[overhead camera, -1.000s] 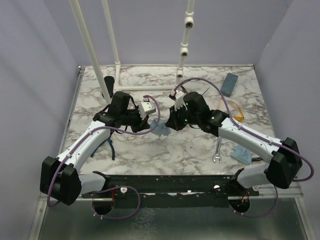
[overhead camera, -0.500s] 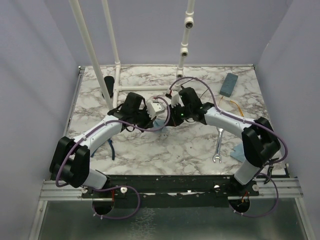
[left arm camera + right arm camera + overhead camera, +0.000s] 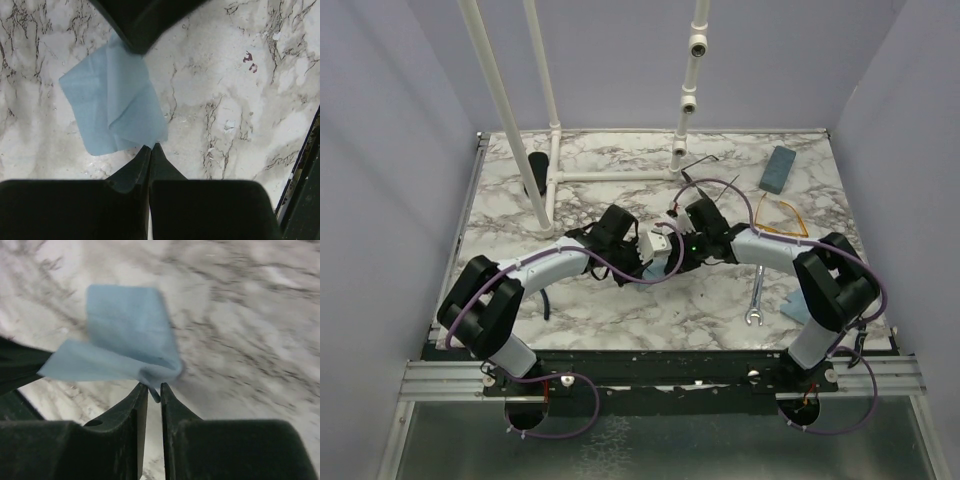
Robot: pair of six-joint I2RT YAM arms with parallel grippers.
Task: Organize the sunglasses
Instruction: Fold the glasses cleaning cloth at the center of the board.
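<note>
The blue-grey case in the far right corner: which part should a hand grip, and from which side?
Probably its middle, from straight above, gripping across the narrow width. The case lies flat on the table, an oblong slanting from near-left to far-right, so its long edges give two parallel faces.

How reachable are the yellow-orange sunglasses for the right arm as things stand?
Probably yes, but not straight away. The yellow-orange sunglasses lie uncovered beside the right arm's forearm. The right gripper is mid-table with a blue cloth corner between its jaws, so it must drop that and pull back.
</note>
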